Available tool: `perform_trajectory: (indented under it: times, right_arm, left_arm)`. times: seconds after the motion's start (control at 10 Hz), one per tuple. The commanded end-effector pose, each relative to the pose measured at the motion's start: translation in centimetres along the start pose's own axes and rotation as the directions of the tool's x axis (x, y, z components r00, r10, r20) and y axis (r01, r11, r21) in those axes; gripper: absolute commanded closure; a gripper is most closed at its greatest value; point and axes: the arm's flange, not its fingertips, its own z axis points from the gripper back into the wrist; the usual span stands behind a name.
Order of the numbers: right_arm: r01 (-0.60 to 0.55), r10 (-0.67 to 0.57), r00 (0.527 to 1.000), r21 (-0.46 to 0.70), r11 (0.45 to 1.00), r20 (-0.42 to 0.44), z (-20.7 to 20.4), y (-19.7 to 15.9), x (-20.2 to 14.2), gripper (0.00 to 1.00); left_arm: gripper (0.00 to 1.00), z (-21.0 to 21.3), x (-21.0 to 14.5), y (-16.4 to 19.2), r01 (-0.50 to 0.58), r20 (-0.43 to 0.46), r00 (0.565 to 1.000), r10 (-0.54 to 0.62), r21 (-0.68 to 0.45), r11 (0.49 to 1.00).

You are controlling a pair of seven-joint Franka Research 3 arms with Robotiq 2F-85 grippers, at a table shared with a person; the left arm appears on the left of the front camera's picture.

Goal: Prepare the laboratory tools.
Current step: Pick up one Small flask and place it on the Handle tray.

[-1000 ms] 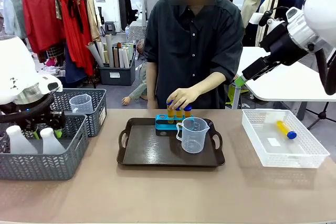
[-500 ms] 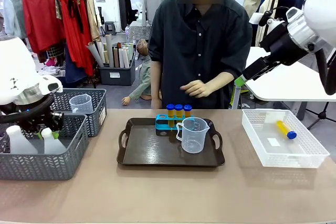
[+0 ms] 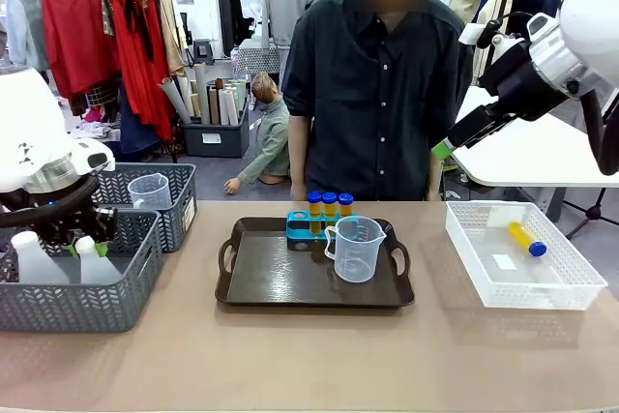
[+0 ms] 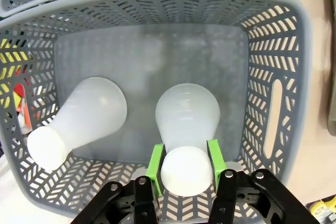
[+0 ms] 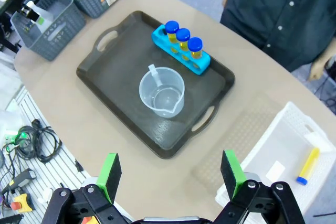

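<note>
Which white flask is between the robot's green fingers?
The conical flask seen cap-on, its top sitting between the green pads of the left gripper. The other flask leans off to one side, untouched.

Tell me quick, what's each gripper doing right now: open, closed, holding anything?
Left gripper: closed on the neck of a white conical flask in the grey basket.
Right gripper: jaws wide open, holding nothing.

The surface's [image 3: 309, 365] near edge is lying open; tray [image 3: 271, 280] and beaker [image 3: 356, 250] are blocking its middle; baskets [image 3: 82, 309] of flasks [image 3: 31, 262] are crowding the left edge, a bin [image 3: 522, 295] the right.
</note>
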Motion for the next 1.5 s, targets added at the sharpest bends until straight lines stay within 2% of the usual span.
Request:
perform_trajectory:
  times: [0.0,0.7,0.8,1.0,1.4]
  right_arm:
    - [0.002,-0.002,1.000,0.009,1.000,0.004,0.0,0.0,0.0,0.00]
    - [0.002,-0.002,1.000,0.009,1.000,0.004,0.0,0.0,0.0,0.00]
    - [0.002,-0.002,1.000,0.009,1.000,0.004,0.0,0.0,0.0,0.00]
    - [0.002,-0.002,1.000,0.009,1.000,0.004,0.0,0.0,0.0,0.00]
    - [0.002,-0.002,1.000,0.009,1.000,0.004,0.0,0.0,0.0,0.00]
  left_arm:
    - [1.00,0.0,0.0,0.0,0.001,0.005,1.000,-0.001,0.001,1.000]
    - [1.00,0.0,0.0,0.0,0.001,0.000,1.000,-0.001,0.000,1.000]
    - [1.00,1.2,-0.2,-0.4,0.025,0.012,1.000,-0.025,0.045,0.999]
    - [1.00,6.3,-0.4,-1.1,0.032,0.069,0.997,-0.036,0.068,0.997]
    - [1.00,18.0,-0.3,-3.3,0.124,0.187,0.971,-0.149,0.139,0.982]
